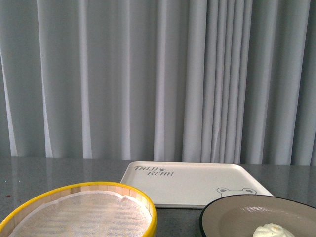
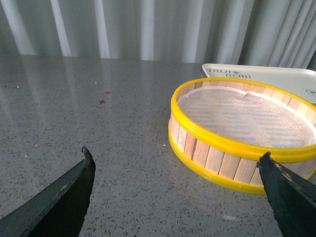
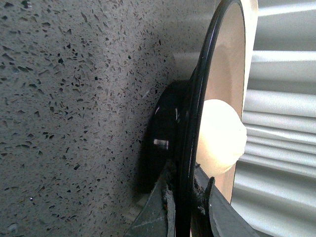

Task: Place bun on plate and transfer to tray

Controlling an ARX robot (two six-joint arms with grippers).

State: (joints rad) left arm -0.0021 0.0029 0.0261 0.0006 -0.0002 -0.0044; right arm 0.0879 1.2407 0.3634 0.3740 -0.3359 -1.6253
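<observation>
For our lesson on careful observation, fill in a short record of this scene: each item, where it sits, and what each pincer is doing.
bun: resting on the plate
plate: on its edge the right pincer is shut; grey speckled table beneath
tray: cream, bear drawing, nothing on its visible part, behind the plate
steamer basket: yellow-rimmed, lined, no bun inside
left pincer: open, holding nothing, near the basket
stage: bun plated; plate not yet on the tray

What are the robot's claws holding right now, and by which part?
The right claw grips the plate by its black rim, with the bun sitting on it. The left claw is open and holds nothing.
</observation>
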